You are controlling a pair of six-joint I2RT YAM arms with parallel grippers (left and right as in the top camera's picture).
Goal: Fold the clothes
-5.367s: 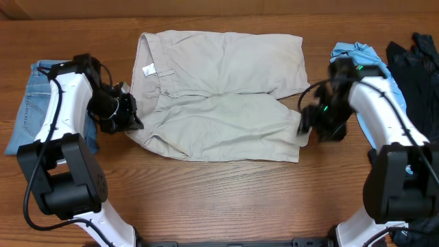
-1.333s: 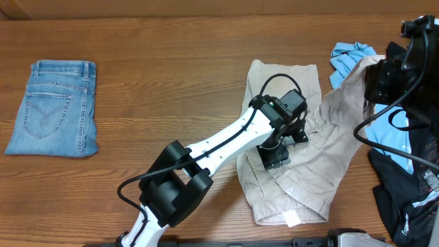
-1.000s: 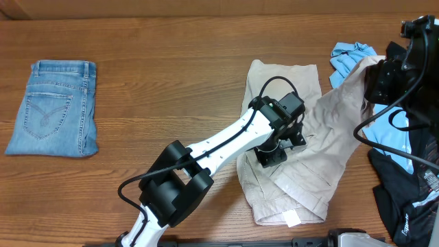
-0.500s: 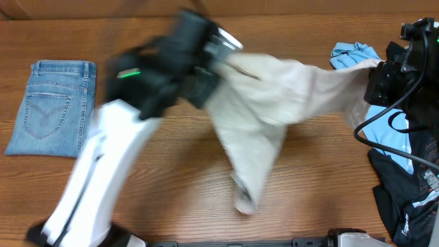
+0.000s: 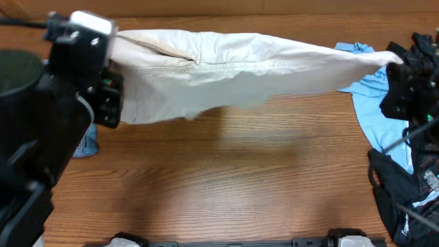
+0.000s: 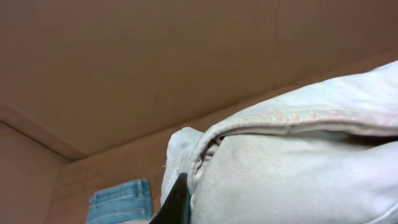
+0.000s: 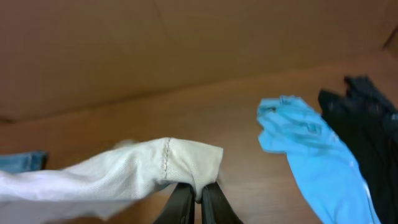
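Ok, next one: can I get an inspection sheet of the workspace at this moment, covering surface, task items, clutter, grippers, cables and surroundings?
Surface: brown wooden table, no spills seen.
Job's things: pale beige cotton shorts held up off the table, stretched wide between the two arms.
Clutter: blue denim jeans at the left, mostly hidden by the left arm in the overhead view; crumpled light blue shirt at the right; black garment at the right edge.
Grippers: left gripper shut on one end of the pale beige cotton shorts; right gripper shut on the other end.
Cables: thin black cable looping along the right arm.
Surroundings: brown cardboard wall behind the table.
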